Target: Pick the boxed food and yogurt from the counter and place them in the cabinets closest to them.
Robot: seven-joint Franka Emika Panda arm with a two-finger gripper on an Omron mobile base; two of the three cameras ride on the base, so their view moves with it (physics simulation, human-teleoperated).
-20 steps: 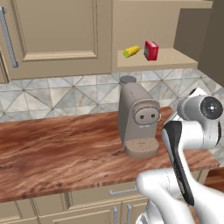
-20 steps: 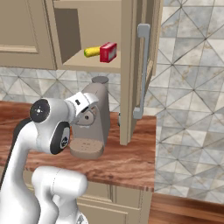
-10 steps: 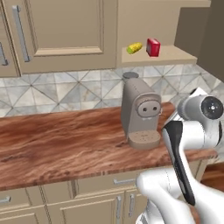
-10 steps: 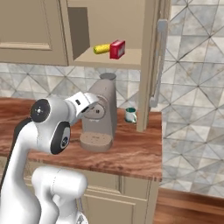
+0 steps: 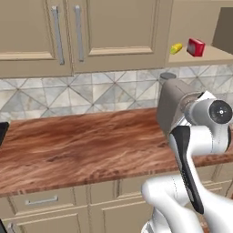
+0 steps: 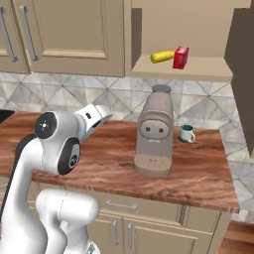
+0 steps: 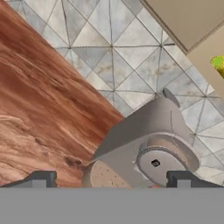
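Note:
The boxed food (image 6: 181, 57), a small red box, stands on the shelf of the open upper cabinet (image 6: 211, 68), right of a yellow corn cob (image 6: 162, 56). It is also at the upper right of the left base view, as the red box (image 5: 195, 47). The yogurt is out of view. My gripper (image 7: 111, 179) is open, its dark tips wide apart with nothing between them, pointing at the coffee machine (image 7: 148, 144). In the right base view my hand (image 6: 94, 117) hangs above the counter (image 6: 198, 173), left of the machine.
A grey coffee machine (image 6: 155, 134) stands on the counter under the open cabinet, with a small teal mug (image 6: 187, 133) to its right. Closed cabinet doors (image 5: 113, 32) with bar handles run along the left. A dark object (image 5: 2, 132) sits at the counter's far left edge.
Both base views have slid left along the counter, so the coffee machine and the open cabinet now sit further right. The arm holds the same pose and the gripper stays open.

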